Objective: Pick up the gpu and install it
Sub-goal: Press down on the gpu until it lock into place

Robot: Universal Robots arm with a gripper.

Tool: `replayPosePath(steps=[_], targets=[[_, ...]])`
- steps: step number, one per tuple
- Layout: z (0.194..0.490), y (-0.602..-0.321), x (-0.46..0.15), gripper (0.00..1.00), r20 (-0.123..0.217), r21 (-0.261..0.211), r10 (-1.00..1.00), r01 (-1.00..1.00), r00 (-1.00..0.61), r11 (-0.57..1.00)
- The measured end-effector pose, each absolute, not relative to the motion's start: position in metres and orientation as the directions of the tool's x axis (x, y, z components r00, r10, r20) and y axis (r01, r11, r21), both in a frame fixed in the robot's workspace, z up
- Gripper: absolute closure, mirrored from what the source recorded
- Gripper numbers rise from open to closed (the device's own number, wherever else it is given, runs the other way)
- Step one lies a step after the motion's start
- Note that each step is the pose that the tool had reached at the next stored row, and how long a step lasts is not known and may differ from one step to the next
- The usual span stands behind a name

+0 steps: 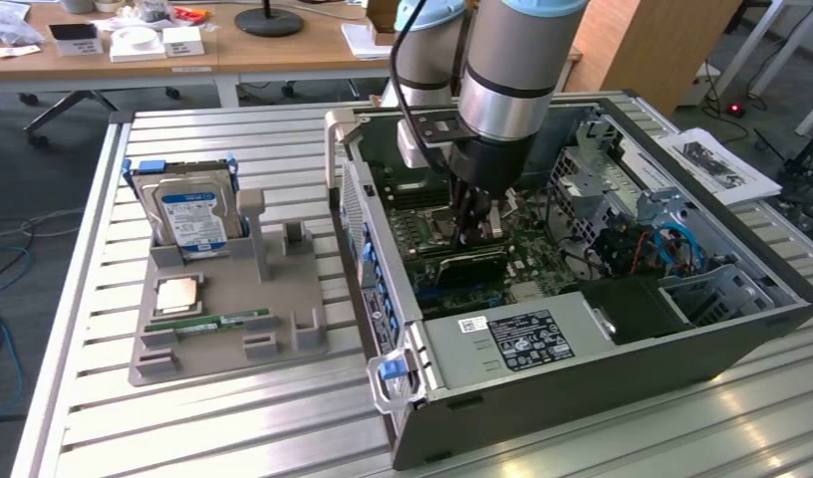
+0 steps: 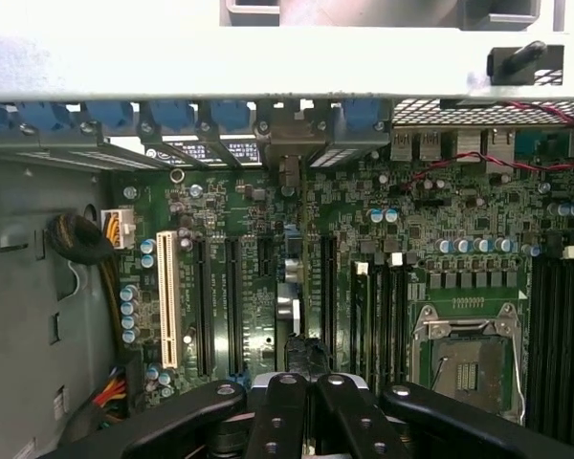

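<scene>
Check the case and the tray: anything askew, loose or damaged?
Nothing stands out. The pincer is shut low over the motherboard in the open case; the hard drive stands upright in its tray.

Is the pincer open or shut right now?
Shut. In the wrist view the pincer has its two fingers pressed side by side above the motherboard.

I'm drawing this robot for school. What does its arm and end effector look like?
The arm is a fat round tube, silvery grey with a black ring around it and a light blue cap up top. A black cable runs down beside it. The end effector is black, with jointed bar-like fingers dotted with round pins.
</scene>
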State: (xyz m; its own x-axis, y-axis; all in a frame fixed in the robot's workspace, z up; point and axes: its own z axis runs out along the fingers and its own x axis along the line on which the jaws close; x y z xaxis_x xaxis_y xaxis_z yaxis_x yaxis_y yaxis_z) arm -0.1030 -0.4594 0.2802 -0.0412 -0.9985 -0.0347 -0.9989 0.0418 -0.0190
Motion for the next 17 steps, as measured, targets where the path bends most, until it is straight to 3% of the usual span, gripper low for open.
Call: replayPosePath(steps=[17], targets=[[0.2799,-0.4584,-0.1029,0.89,-0.035,-0.019,-0.999,-0.999,-0.041,0.042]])
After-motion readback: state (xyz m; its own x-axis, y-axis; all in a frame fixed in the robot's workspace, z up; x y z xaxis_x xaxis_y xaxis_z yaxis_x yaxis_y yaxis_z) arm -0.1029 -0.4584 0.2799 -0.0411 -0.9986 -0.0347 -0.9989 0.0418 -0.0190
